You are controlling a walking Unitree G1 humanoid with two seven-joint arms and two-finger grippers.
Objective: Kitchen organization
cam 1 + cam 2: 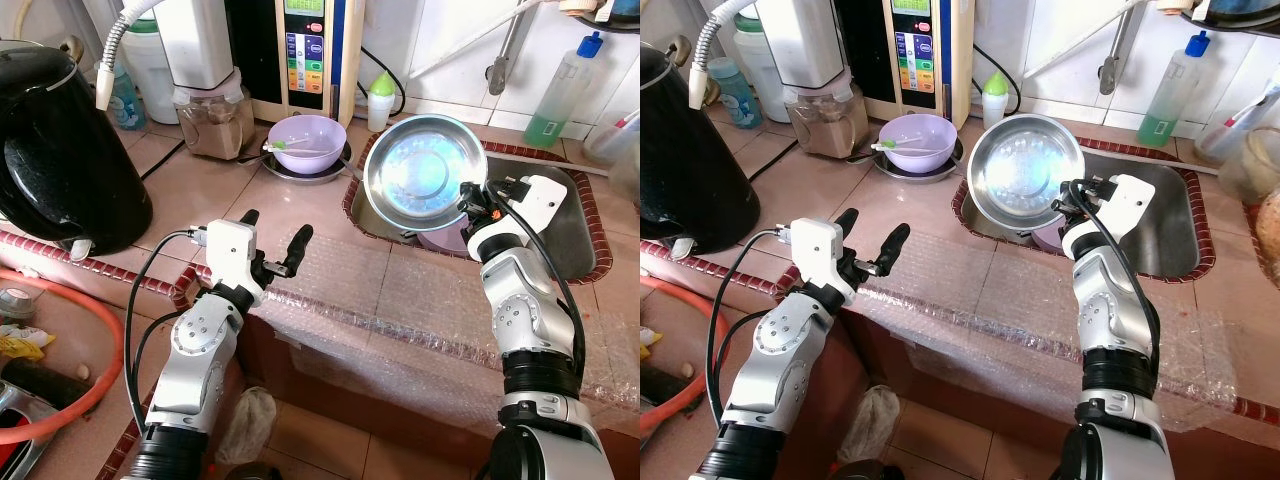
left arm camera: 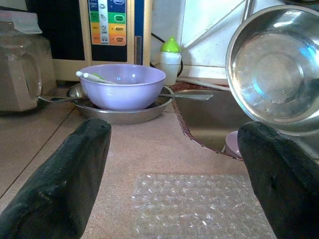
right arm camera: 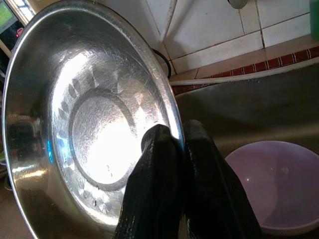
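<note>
Steel bowl tilted on edge, hollow facing robot; right gripper pinching rim.

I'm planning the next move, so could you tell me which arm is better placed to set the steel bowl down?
Right: the right gripper already pinches the round steel bowl by its rim above the sink.

steel bowl: shiny silver, bluish glare, clamped in the black fingers of the right claw
plastic bowl: lilac, ahead of the left claw
counter: pinkish-tan tiles, dark red patterned edging
kettle: black
squeeze bottle: white, green cap
</note>
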